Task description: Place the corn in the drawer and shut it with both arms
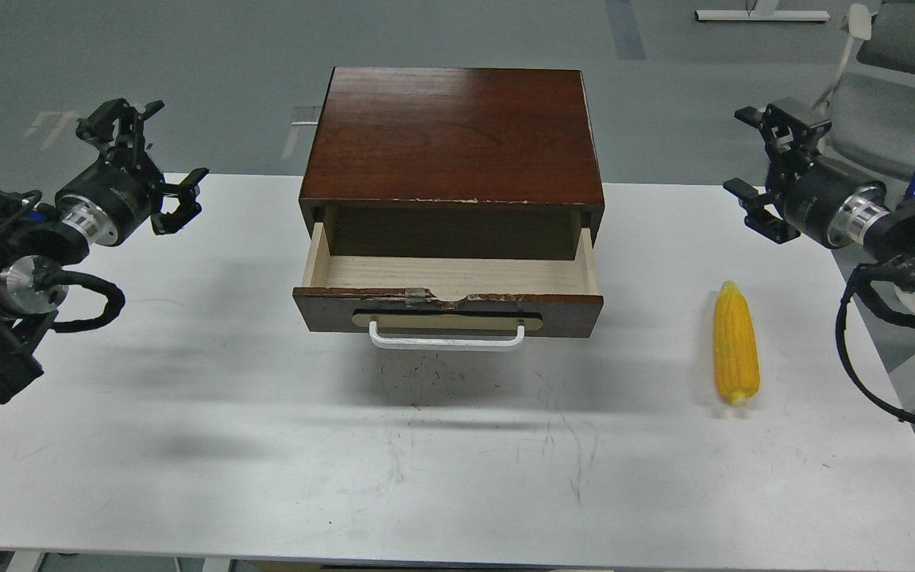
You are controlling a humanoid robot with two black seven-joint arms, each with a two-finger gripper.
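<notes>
One ear of corn lies near the right edge of the white table, well apart from the open drawer; it looks light, stiff and bumpy, best pinched across its thick middle. Left gripper and right gripper hover spread, empty. Beyond is grey floor.

In front of me stands a white table, its surface marked with dark scuffs. On it sits a dark-brown cabinet with the drawer pulled open. The corn lies well to its right.
</notes>
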